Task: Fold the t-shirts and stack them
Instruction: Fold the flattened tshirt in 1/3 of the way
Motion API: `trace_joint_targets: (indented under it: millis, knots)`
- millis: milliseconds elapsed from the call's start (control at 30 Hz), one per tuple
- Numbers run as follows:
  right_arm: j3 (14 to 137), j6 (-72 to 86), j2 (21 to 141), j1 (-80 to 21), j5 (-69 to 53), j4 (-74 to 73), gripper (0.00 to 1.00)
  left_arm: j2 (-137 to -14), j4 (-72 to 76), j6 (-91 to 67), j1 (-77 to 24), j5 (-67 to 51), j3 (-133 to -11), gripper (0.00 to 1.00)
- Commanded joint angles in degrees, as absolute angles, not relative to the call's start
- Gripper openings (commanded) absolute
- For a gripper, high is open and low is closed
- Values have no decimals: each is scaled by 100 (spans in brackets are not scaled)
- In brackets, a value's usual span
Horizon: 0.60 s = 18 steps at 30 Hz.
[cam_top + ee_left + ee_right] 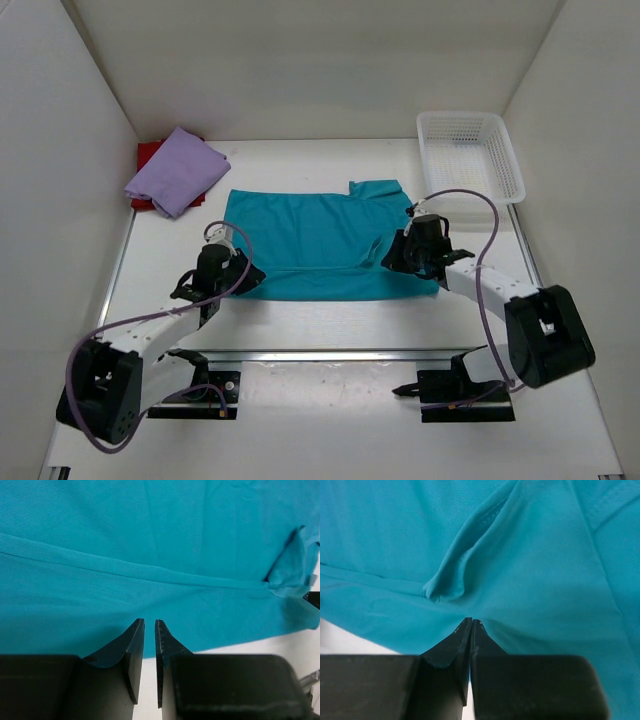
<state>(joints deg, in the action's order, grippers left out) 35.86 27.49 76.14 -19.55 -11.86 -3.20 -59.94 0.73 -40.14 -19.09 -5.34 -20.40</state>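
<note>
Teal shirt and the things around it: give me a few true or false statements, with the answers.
The teal shirt lies spread out in the middle of the table. True.
The purple shirt is in the basket. False: it lies folded at the far left, on top of the red shirt.
The right claw is shut at the teal shirt's edge. True.
The left claw is over the purple shirt. False: it is at the teal shirt's near edge.

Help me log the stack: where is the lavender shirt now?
In the top view, the lavender shirt lies folded in the far left corner, atop the red shirt, left of the spread teal shirt.
</note>
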Motion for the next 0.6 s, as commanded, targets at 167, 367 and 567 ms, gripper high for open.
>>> trace_joint_targets:
  millis: [167,367,567]
  knots:
    - [4069,2813,8586,-2338,-1397,474,0,-6407,1107,-4201,-1609,-730,-1785,25]
    - [4630,2751,9192,-2356,-1441,510,0,-6416,1266,-4315,-1407,-861,-1600,26]
    - [5150,2786,9931,-2373,-1590,518,0,-6170,1187,-4298,-1327,-800,-1538,26]
